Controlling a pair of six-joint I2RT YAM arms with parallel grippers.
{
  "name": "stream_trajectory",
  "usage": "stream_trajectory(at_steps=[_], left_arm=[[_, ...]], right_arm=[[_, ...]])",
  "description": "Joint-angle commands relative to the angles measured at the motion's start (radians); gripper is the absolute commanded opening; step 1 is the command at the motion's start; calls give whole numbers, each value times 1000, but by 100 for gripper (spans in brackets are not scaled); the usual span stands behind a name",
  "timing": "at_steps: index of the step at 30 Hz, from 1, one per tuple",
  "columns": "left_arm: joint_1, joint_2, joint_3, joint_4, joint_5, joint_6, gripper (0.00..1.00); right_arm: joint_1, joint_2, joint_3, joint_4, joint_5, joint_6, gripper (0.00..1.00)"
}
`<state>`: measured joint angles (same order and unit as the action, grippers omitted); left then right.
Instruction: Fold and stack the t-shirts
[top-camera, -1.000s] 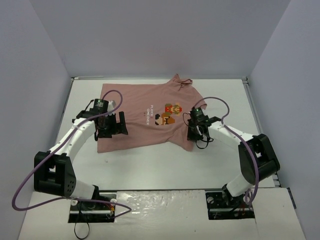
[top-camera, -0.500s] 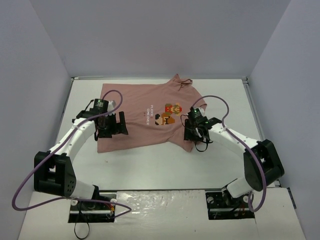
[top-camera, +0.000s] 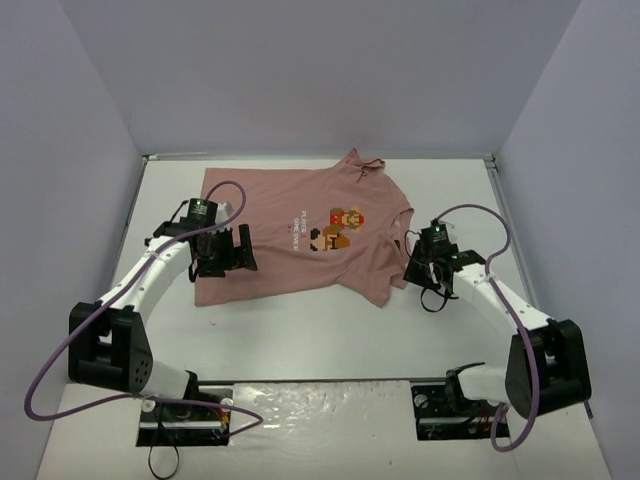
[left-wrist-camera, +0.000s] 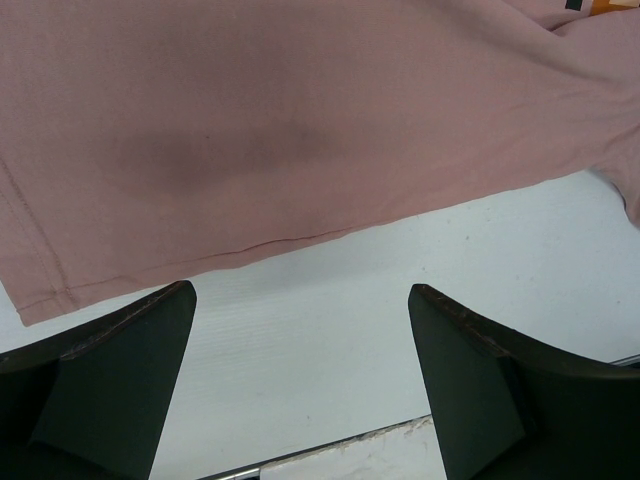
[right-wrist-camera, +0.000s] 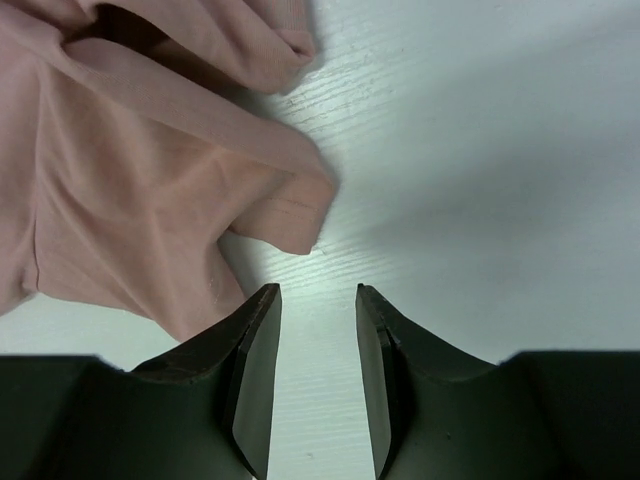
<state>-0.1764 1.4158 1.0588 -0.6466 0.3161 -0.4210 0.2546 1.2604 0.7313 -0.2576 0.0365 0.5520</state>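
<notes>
From above, the right pincer has let go and pulled right, off the dusty-pink short-sleeved cotton t-shirt, which lies spread on the white surface. The left pincer hangs over the near hem.

Left wrist: its jaws are spread wide and empty above the hem.

Right wrist: its jaws are slightly parted and empty, beside the rumpled sleeve.
</notes>
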Motion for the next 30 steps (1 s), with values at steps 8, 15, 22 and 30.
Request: stream_trajectory(at_steps=[8, 15, 22, 30], left_arm=[[2, -10, 37, 19, 24, 19, 86], [1, -11, 33, 13, 24, 22, 86], [2, -3, 31, 15, 27, 26, 86], [2, -6, 30, 12, 24, 27, 86]], right_arm=[[-12, 180, 15, 140, 24, 83, 33], [-11, 242, 23, 168, 17, 100, 33], [-2, 270, 17, 189, 25, 111, 33], [34, 287, -5, 183, 33, 134, 28]])
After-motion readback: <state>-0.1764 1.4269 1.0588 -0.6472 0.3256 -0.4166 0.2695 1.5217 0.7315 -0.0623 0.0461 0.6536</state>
